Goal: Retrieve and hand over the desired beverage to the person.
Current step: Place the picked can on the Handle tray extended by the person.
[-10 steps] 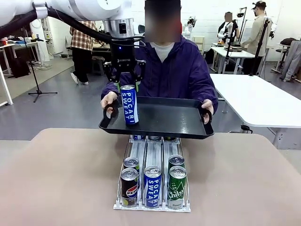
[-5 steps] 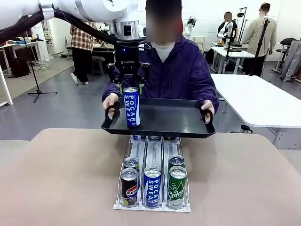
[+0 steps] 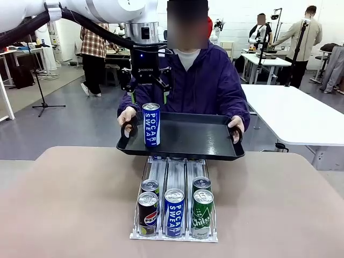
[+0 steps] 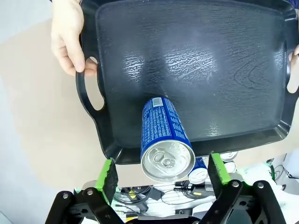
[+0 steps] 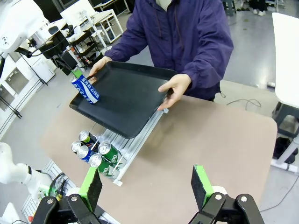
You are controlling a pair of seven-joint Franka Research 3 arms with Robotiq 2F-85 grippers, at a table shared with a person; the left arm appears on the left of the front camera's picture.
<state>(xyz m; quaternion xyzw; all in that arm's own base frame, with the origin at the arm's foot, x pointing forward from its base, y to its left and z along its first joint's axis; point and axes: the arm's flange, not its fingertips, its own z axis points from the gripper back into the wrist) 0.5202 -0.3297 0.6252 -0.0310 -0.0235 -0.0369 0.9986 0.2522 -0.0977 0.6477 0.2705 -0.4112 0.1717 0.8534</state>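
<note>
Where: tall blue-and-white aluminium can upright on black plastic tray.
Grip: left end effector (above it) and right end effector gape empty.
Handling: we judge it light, slick, dentable; hold mid-body.

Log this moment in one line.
left gripper: open, above Pocari Sweat can | can: upright on tray | tray: held by person | right gripper: open
</note>
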